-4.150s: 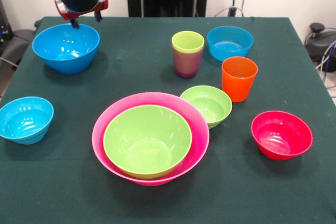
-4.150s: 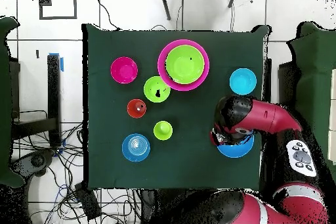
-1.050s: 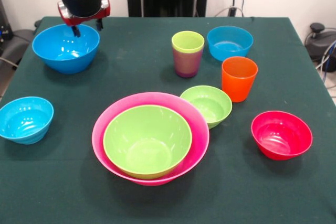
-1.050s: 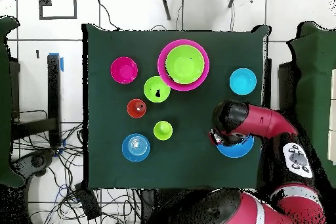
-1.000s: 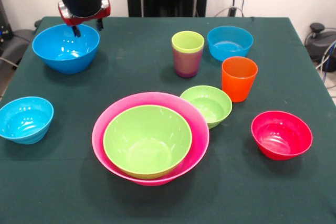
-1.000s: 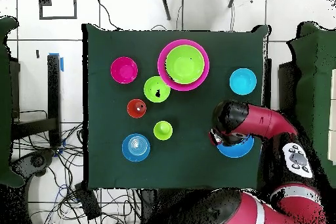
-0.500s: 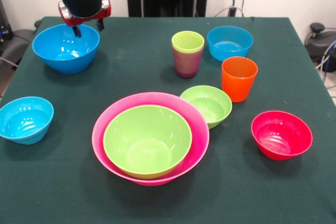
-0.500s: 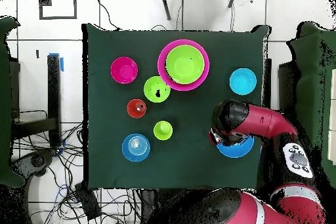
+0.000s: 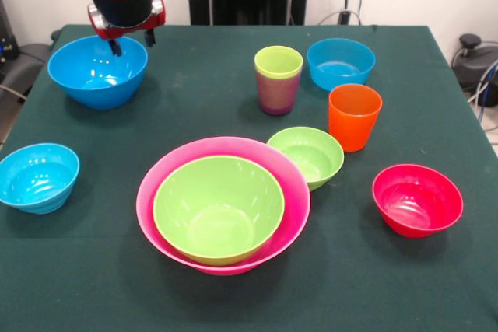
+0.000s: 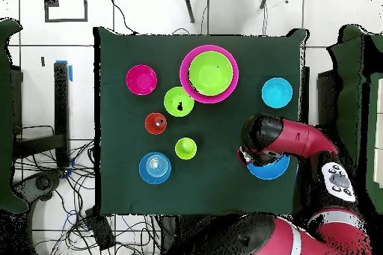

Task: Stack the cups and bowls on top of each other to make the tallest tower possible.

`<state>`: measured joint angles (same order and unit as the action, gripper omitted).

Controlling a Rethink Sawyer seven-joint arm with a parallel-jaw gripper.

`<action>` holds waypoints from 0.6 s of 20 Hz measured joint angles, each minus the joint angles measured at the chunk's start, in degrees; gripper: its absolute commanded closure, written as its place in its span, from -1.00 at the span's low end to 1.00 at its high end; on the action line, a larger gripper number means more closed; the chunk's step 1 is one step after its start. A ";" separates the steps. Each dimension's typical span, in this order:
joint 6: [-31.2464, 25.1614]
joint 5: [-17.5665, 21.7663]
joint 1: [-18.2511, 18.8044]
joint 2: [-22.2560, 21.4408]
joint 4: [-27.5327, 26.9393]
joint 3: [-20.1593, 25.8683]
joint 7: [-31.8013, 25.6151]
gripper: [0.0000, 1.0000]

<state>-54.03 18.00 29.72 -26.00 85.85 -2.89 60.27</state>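
At the far left corner of the table (image 9: 194, 75), as seen from the front, the gripper (image 9: 131, 40) is held over the right rim of the large blue bowl (image 9: 97, 71). Its two dark fingertips are spread apart, one (image 9: 114, 47) dipped just inside the bowl and the other (image 9: 149, 36) outside past the rim, so the gripper is seen parted and nothing is clamped. From overhead, most of that bowl is covered by the red and black arm (image 10: 288, 136).

Near the table's middle front, the large green bowl (image 9: 218, 207) is nested inside the huge pink bowl (image 9: 223, 204); that pair forms the tower so far. Just beside its right rim the small green bowl (image 9: 306, 156) is set, with the orange cup (image 9: 354, 117) close behind it. The lime green cup (image 9: 278, 62) is seated inside the purple cup (image 9: 276, 95), and a small light-blue bowl (image 9: 340, 63) stands to their right. A second small light-blue bowl (image 9: 37, 177) lies at the left edge, and the small red bowl (image 9: 417, 200) stands apart at the right front.
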 measured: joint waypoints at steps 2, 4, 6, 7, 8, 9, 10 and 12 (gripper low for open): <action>0.00 0.00 0.00 0.37 0.07 0.00 0.00 -1.00; 0.00 0.00 0.00 0.59 0.30 0.00 0.00 -1.00; 0.00 0.00 0.00 0.67 0.55 0.00 0.00 -1.00; 0.00 0.00 0.00 0.68 0.72 0.00 0.00 -1.00; 0.00 -0.01 0.00 0.71 1.00 0.00 0.00 -1.00; 0.00 -0.01 0.00 0.73 1.11 0.00 0.00 -1.00; 0.00 -0.01 0.02 0.82 1.37 0.00 0.00 -1.00; 0.00 -0.01 0.07 1.02 1.63 0.00 0.00 -1.00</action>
<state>-54.03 17.99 29.79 -24.97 87.49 -2.89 60.27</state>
